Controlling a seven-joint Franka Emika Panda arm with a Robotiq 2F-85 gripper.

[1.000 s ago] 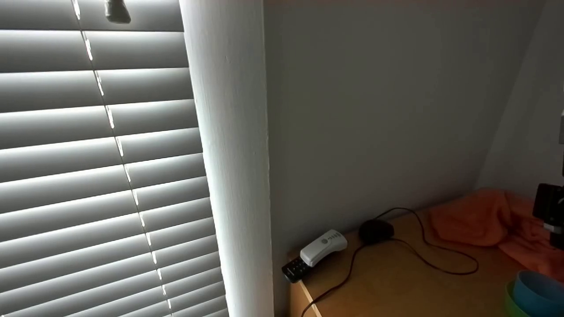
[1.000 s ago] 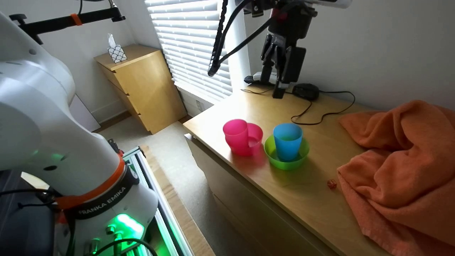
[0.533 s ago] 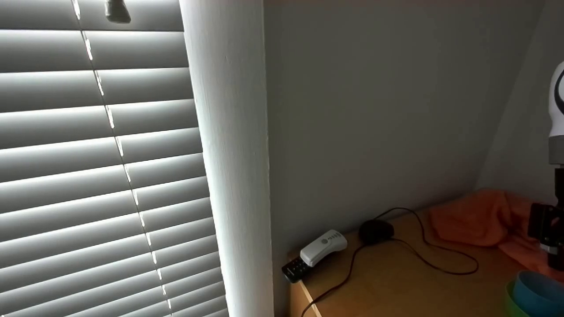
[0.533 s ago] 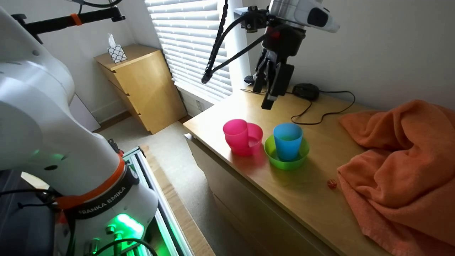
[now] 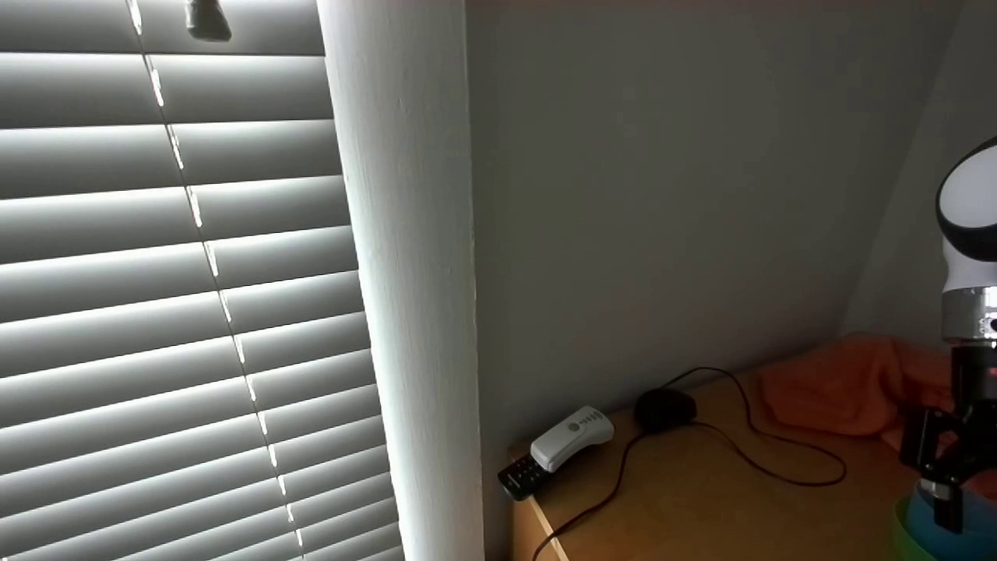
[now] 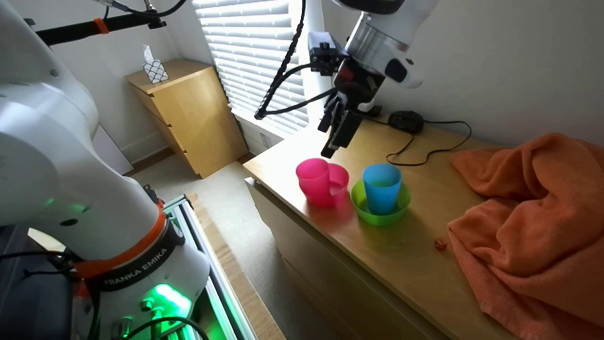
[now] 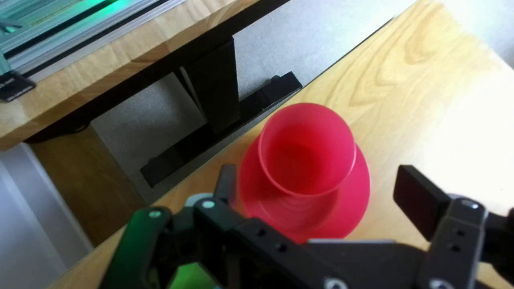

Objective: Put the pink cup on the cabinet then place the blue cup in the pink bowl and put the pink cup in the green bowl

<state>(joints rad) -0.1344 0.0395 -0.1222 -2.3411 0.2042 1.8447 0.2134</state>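
White slatted blinds (image 5: 257, 257), light showing along the slat edges. Wood cabinet (image 6: 410, 257) beside them, long top, carrying most of the items noted below. Arm (image 6: 71, 156): white, orange band round the base, green light glowing low down; it reaches across to above the cabinet. Drawer unit (image 6: 198, 113) farther off from where I stand, pale wood, close to the blinds.

Orange cloth (image 6: 542, 212) bunched on the cabinet top, at the end away from the blinds.

Gripper (image 7: 318, 182): tilted, fingertips downward, above the pink cup (image 7: 307, 148) and pink bowl (image 7: 359, 192) and apart from both. Jaws spread wide; by the wrist view, one finger to either side of cup and bowl.

Tissue box (image 6: 155, 72) on the drawer unit, patterned, one tissue sticking up.

Pink bowl sits near the cabinet's front edge. Green bowl (image 6: 377, 220) just beside it; cannot tell whether the rims touch. Pink cup stands in the pink bowl, mouth up. Blue cup (image 6: 382, 189) stands upright in the green bowl.

Black device (image 5: 664, 410) at the back of the cabinet top, thin cord (image 5: 810, 485) looping from it. White handset (image 5: 572, 436) near it, overlapping a black remote (image 5: 522, 477).

Red die (image 6: 440, 244) just beside the cloth; pips too small to count.
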